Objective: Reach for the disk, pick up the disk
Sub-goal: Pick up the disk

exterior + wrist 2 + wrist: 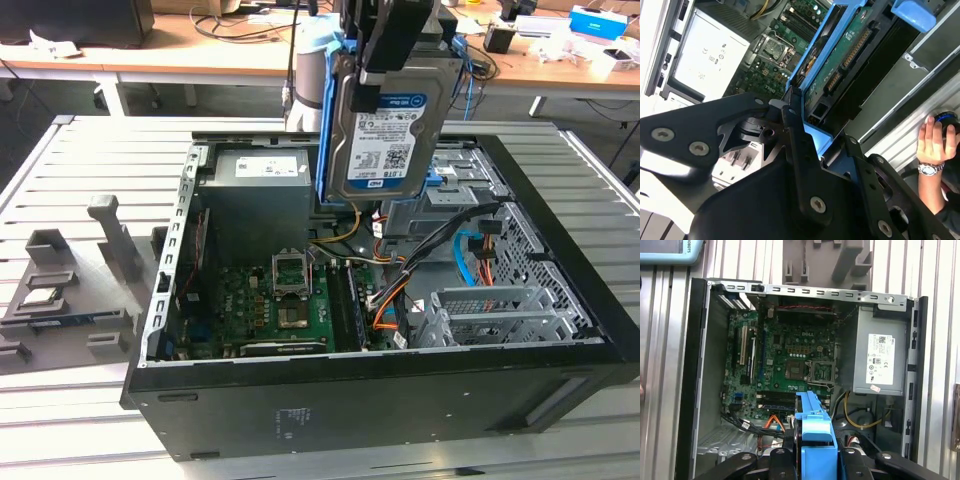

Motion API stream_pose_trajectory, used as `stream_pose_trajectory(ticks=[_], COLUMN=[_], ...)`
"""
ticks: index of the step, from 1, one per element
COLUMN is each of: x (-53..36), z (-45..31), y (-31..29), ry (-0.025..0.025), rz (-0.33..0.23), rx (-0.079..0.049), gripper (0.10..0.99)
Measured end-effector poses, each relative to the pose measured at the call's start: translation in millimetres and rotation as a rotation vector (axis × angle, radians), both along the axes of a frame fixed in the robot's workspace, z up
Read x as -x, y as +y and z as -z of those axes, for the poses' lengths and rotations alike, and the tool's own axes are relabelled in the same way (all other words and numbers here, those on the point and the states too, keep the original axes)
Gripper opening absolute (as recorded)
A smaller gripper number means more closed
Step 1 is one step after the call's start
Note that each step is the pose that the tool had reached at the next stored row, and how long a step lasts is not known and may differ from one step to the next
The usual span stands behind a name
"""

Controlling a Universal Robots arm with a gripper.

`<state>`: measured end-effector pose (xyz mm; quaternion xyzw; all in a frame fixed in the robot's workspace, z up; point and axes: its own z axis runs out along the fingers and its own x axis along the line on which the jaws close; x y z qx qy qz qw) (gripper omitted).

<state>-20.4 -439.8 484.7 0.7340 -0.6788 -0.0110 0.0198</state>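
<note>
The disk [385,135] hangs upright above the open computer case [380,400], its white-and-blue label facing the exterior camera and a blue rail along each side. My gripper [400,70] holds it by the upper end, shut on it. In the second wrist view the disk's green circuit-board side [850,45] and blue rail extend away from the black fingers [795,130] of the gripper [822,145]. In the first wrist view the blue rail edge of the disk [812,425] stands out from the gripper [815,457], high above the motherboard.
Inside the case are a motherboard [270,300], a grey power supply [260,195], cables and a metal drive cage [490,310]. Grey fixtures [70,290] lie on the slatted table at the exterior view's left. A person's hand with a watch [935,145] rests beside the case.
</note>
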Motion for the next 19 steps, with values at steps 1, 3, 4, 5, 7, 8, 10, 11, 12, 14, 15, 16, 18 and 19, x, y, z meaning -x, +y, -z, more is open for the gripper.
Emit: stream_pose_trajectory(ticks=[1,3,4,5,7,8,10,11,12,14,15,16,18,19], x=[0.0,0.0,0.0,0.0,0.0,0.0,0.0,0.0,0.0,0.0,0.0,0.0,0.0,0.0], z=[0.0,0.0,0.0,0.0,0.0,0.0,0.1,0.1,0.1,0.1,0.1,0.2,0.2,0.3], y=[-1.5,-3.2,-4.7,-5.7,-8.1,-9.5,-13.7,-16.3,-18.8,-21.9,-24.3,-27.3,-30.8,-33.1], ry=[0.0000,0.0000,0.0001,0.0001,0.0000,0.0001,0.0001,0.0001,0.0000,0.0001,0.0001,0.0000,0.0001,0.0000], rz=[0.000,0.000,0.000,0.000,0.000,0.000,0.000,0.000,0.000,0.000,0.000,0.000,0.000,0.000], rx=[0.000,0.000,0.000,0.001,0.001,0.001,0.002,0.002,0.003,0.003,0.004,0.004,0.005,0.005], gripper=[0.369,0.369,0.369,0.369,0.369,0.369,0.369,0.369,0.369,0.369,0.369,0.369,0.369,0.369])
